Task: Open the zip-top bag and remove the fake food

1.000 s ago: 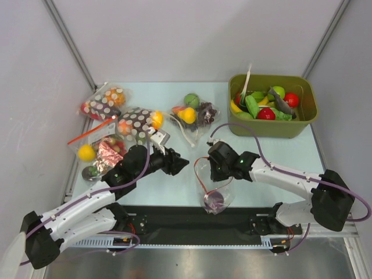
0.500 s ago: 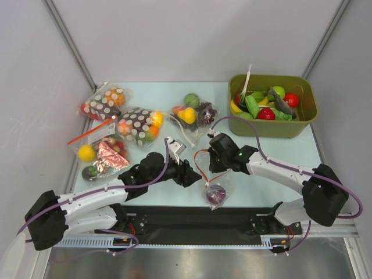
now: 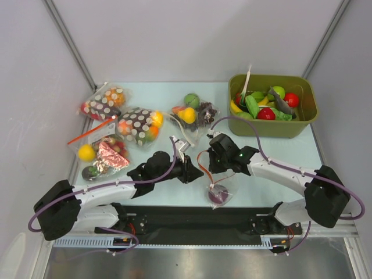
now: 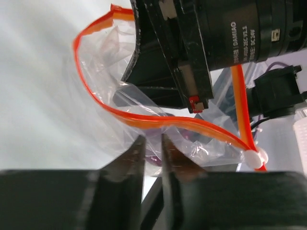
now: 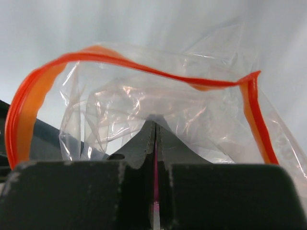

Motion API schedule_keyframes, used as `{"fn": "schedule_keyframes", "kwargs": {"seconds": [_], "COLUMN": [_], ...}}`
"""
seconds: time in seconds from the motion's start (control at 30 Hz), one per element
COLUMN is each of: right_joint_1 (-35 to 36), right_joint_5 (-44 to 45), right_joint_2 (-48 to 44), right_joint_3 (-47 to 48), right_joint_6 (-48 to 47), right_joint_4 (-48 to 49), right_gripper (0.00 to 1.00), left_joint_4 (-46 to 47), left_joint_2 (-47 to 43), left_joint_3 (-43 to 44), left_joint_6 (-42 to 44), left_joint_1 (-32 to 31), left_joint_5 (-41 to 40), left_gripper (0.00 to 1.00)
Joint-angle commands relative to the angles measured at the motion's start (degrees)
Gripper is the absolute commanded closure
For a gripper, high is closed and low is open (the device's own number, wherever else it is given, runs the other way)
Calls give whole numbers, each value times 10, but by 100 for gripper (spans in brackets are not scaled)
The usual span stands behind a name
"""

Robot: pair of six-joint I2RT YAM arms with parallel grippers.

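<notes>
The zip-top bag (image 3: 210,177), clear with a red-orange strip, hangs at the table's near middle with a round purple piece (image 3: 218,195) at its bottom. My right gripper (image 3: 217,165) is shut on the bag's wall just below the open mouth; in the right wrist view (image 5: 156,123) plastic (image 5: 201,110) bunches over its tips. My left gripper (image 3: 194,172) is at the bag's left side. In the left wrist view its jaws (image 4: 152,141) stand a narrow gap apart at the bag's edge (image 4: 105,108), just under the strip. Red, green and grey toy pieces lie in the green bin (image 3: 273,130).
Two brown white-dotted bags (image 3: 104,102) (image 3: 137,124) and a bag with a yellow ball and a pink piece (image 3: 102,154) lie at the left. A bag with a white strip (image 3: 195,114) lies behind centre. A black strip runs along the near edge.
My left gripper has moved right and down to the bag's mouth. My right gripper has drawn the bag a little back, and the purple piece hangs lower.
</notes>
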Motion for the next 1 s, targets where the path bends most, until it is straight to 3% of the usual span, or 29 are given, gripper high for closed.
{"fn": "schedule_keyframes", "kwargs": {"seconds": [0.0,0.17,0.47,0.6,0.97], "right_joint_1": [4,12,41,43,52], "right_joint_5": [-2,-7,-17,-41,-49], "right_joint_2": [-31,-63,-99,-105,-100], "right_joint_3": [17,4,-4,-12,-69], "right_joint_6": [-14,-13,5,5,37], "right_joint_4": [-20,-55,-132,-147,-103], "right_gripper": [99,92,69,54,43], "left_joint_4": [53,53,33,32,36], "left_joint_2": [8,29,51,52,49], "left_joint_3": [13,26,59,67,64], "left_joint_6": [-3,13,43,54,60], "left_joint_1": [-2,-2,5,15,16], "left_joint_5": [6,-5,-32,-32,-19], "left_gripper": [80,99,100,100,100]}}
